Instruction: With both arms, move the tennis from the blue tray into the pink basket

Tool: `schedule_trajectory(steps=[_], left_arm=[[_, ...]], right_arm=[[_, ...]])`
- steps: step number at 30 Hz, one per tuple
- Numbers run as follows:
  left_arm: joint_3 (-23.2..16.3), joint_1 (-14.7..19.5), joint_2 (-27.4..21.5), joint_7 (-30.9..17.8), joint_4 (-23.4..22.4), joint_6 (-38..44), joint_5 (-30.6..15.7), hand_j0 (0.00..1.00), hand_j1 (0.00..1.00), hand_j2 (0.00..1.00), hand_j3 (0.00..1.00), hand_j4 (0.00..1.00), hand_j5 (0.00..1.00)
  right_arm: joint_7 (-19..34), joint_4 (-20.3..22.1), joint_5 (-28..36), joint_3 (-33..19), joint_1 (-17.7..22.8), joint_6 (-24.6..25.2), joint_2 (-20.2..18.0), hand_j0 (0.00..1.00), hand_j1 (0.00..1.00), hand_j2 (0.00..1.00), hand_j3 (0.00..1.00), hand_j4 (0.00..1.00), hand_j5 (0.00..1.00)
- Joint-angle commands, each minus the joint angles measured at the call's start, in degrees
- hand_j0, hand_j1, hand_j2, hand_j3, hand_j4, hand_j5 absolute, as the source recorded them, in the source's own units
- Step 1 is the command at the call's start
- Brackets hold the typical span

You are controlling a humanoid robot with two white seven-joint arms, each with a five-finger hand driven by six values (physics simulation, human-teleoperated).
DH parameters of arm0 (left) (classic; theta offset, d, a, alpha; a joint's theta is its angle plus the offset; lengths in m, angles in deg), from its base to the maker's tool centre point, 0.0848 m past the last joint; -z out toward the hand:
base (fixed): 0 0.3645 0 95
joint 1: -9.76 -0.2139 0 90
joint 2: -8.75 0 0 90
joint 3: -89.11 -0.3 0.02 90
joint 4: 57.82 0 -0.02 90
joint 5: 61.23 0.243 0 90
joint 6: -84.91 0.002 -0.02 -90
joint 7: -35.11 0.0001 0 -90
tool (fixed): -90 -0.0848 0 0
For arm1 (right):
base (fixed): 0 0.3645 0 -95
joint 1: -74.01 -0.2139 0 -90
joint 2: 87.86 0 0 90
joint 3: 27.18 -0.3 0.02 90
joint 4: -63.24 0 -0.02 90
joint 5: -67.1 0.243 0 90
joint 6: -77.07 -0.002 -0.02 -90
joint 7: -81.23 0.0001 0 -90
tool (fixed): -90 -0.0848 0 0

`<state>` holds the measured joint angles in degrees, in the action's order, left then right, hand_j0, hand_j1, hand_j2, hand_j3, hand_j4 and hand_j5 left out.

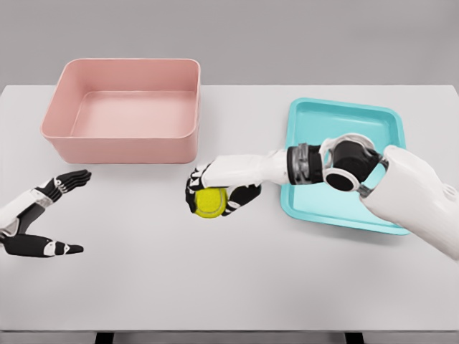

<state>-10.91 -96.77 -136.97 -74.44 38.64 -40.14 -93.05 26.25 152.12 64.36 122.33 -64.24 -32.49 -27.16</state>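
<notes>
The yellow-green tennis ball (210, 202) is just above the white table, between the pink basket (122, 140) and the blue tray (344, 208). My right hand (219, 192) reaches left from the tray and is shut on the ball, fingers curled over its top and sides. My left hand (63, 213) lies at the table's left edge, fingers spread and holding nothing, well left of the ball. The pink basket holds nothing and stands at the back left. The blue tray at the right has nothing in its visible part; my right forearm crosses over it.
The white table (229, 287) carries only the basket, the tray and the ball. Its front edge runs along the bottom of the view.
</notes>
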Motion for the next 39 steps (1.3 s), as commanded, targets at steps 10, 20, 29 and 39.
schedule_trajectory(steps=[10,20,29,39], left_arm=[[0.35,0.97,4.39,-0.05,1.09,0.05,5.19,1.00,1.00,1.00,1.00,1.00,1.00],[0.18,3.69,11.25,0.13,1.80,0.05,14.59,1.00,1.00,1.00,1.00,1.00,1.00],[-9.14,10.72,16.25,0.13,2.06,7.10,14.59,1.00,1.00,1.00,1.00,1.00,1.00],[-11.51,14.50,20.92,0.13,1.97,16.33,14.68,1.00,1.00,1.00,1.00,1.00,1.00]], right_arm=[[-0.03,3.93,0.01,-10.46,-0.18,-3.46,-8.30,1.00,1.00,1.00,1.00,1.00,1.00],[-0.03,1.29,7.57,-20.83,5.62,-12.44,-25.45,1.00,1.00,1.00,1.00,1.00,1.00],[-0.03,2.35,7.57,-31.56,17.05,-12.26,-26.77,1.00,1.00,1.00,1.00,1.00,1.00],[-0.03,7.09,8.54,-31.65,18.89,-12.26,-27.21,1.00,1.00,1.00,1.00,1.00,1.00]])
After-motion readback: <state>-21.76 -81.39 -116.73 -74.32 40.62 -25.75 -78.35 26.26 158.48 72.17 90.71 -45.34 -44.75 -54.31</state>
